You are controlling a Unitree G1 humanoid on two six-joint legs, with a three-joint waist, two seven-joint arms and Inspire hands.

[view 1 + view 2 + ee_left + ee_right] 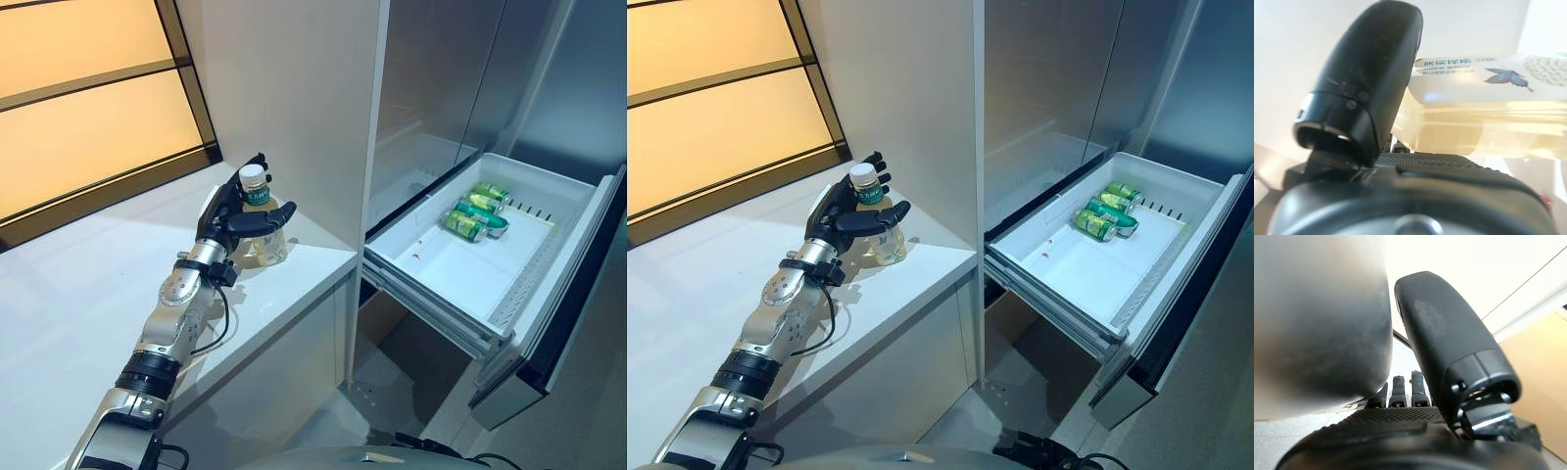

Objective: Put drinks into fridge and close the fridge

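A clear bottle (pixel 265 242) of pale yellow drink with a white cap and green label stands on the white counter (pixel 78 284), near its far right corner. My left hand (pixel 223 217) is open around it, fingers behind the neck and thumb (pixel 1366 83) across the front; the bottle's label shows in the left wrist view (pixel 1484 112). The fridge's white drawer (pixel 431 294) is pulled out at the right, with green cans (pixel 477 213) lying at its far end. My right hand (pixel 1449 357) hangs idle, fingers relaxed.
A white cabinet panel (pixel 294 88) rises between the counter and the fridge. The fridge's steel upper doors (pixel 460 69) are closed. An amber window (pixel 78 88) runs behind the counter. The drawer's dark front (pixel 558 323) juts into the floor space.
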